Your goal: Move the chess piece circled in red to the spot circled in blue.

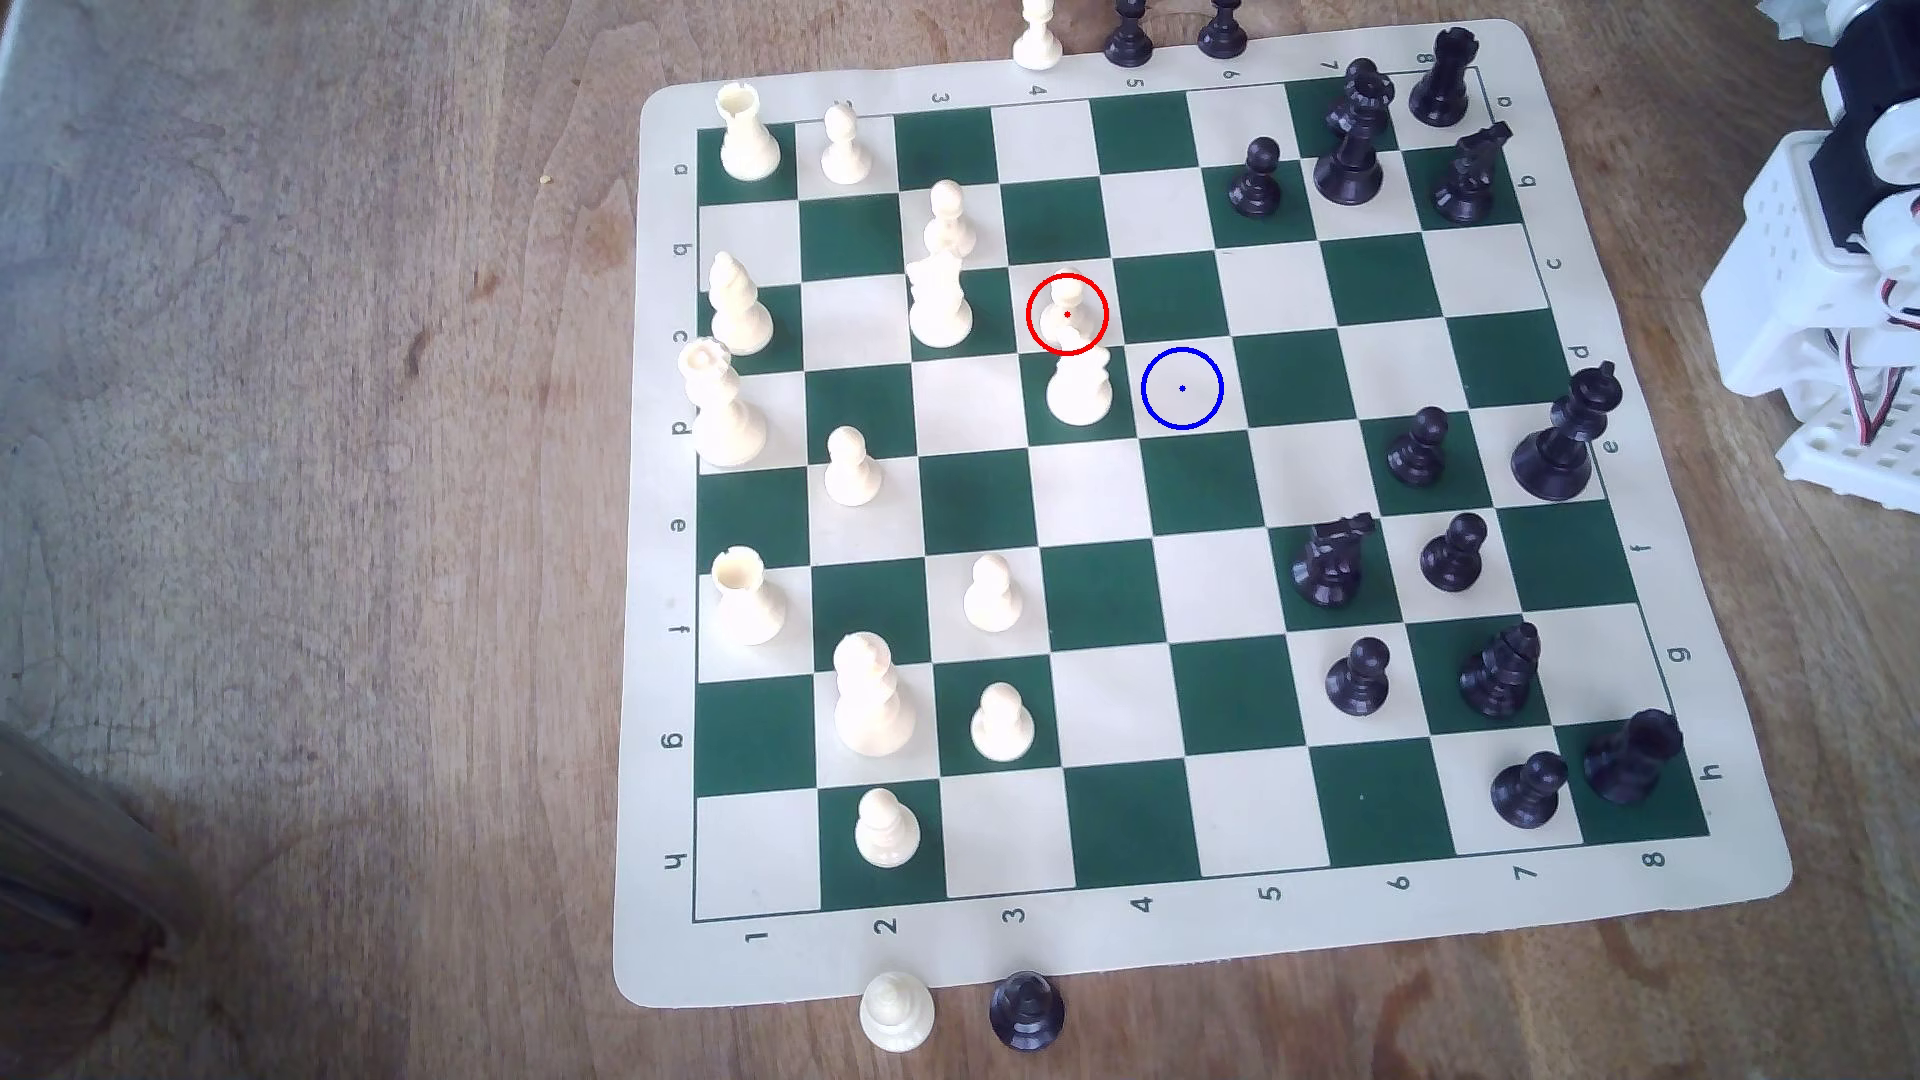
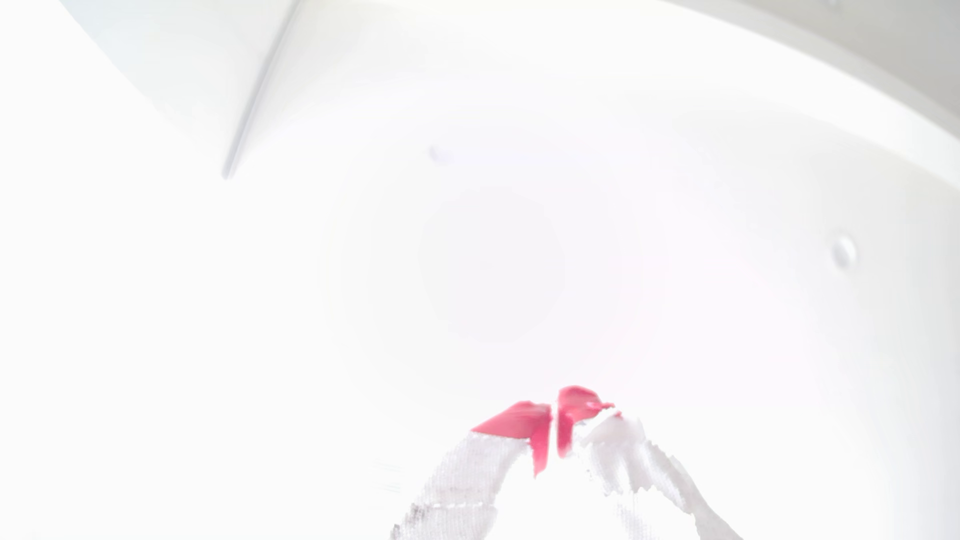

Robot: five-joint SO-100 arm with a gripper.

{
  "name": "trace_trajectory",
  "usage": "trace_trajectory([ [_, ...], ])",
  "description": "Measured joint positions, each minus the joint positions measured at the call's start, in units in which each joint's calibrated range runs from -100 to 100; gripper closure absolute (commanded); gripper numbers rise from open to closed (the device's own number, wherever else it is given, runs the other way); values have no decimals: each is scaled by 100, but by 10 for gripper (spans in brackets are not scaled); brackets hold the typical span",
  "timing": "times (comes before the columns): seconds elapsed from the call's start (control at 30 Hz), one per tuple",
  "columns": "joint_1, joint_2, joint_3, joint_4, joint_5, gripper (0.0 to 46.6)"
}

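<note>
The chess piece circled in red (image 1: 1067, 312) is a small cream pawn standing upright on a cream square near the middle of the board. A cream knight (image 1: 1078, 393) stands on the green square just below it in the exterior view. The spot circled in blue (image 1: 1181, 387) is a bare cream square, one column to the exterior view's right of that knight. In the washed-out wrist view, my gripper (image 2: 554, 423) has its pink-tipped fingers (image 2: 519, 419) pressed together with nothing between them. The folded white arm (image 1: 1813, 260) sits off the board at the exterior view's right edge.
The green and cream board mat (image 1: 1174, 935) lies on a wooden table. Cream pieces fill its left half, black pieces (image 1: 1349, 156) its right half. Captured pieces stand past the far edge (image 1: 1129, 36) and the near edge (image 1: 1027, 1009). The central squares are mostly bare.
</note>
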Motion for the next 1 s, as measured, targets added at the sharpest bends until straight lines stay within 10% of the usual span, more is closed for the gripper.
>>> trace_trajectory([
  [0.77, 0, 0, 0, 8, 5, 464],
  [1.0, 0, 0, 0, 2606, 29, 464],
])
